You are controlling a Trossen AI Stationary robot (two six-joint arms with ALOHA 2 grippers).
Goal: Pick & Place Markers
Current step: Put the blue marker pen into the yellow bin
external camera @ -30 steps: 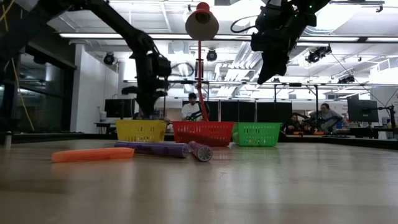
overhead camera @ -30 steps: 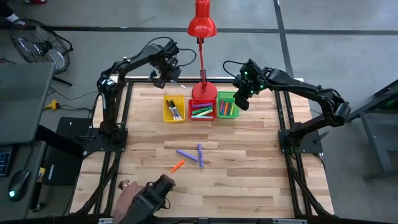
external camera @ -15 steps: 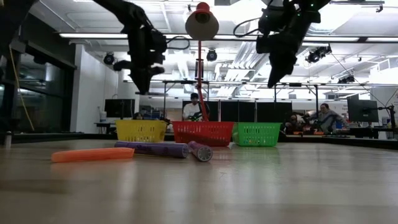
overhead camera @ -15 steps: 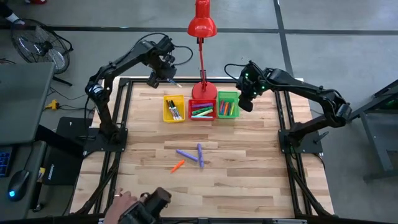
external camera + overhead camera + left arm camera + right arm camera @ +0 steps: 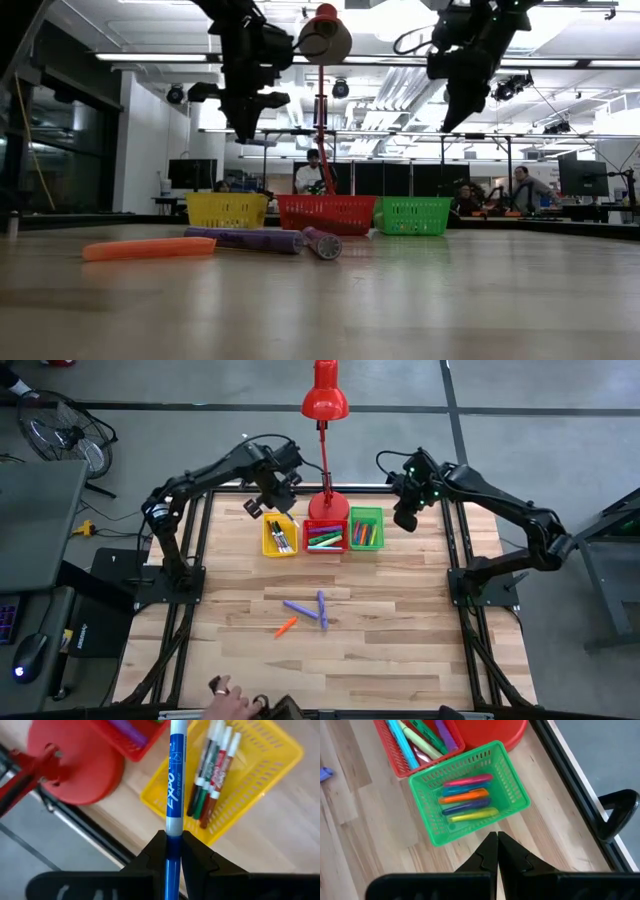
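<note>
The left gripper (image 5: 169, 840) is pinching a blue dry-erase marker (image 5: 174, 785) by its capped end, so the labelled barrel sticks straight out ahead of the fingers. In the left wrist view the marker crosses the middle of the frame and its free end lies over the yellow bin (image 5: 270, 767) at upper right, which already holds a few thin pens (image 5: 212, 775). That lineup suggests the marker is being carried high so it can be dropped in lengthwise. In the high view this gripper (image 5: 262, 506) sits upper left of centre, just beside the yellow bin's (image 5: 268, 546) far edge.

The right gripper (image 5: 497, 845) has its fingers pressed together on nothing. It hangs just off the near edge of the green bin (image 5: 425, 785), which holds pink, orange, blue and yellow markers (image 5: 467, 800) lying side by side. In the high view it (image 5: 406, 520) is just right of the green bin (image 5: 365, 513), apparently parked clear of the working arm.

Between the two bins stands the red bin (image 5: 306, 547), full of markers, with the red lamp's (image 5: 325, 390) base just behind it.

Lower, near the middle of the high view, two purple markers (image 5: 310, 608) and an orange marker (image 5: 286, 626) lie loose on the wooden table (image 5: 420, 650), unsorted. A person's hand (image 5: 228, 703) shows at the bottom edge.
</note>
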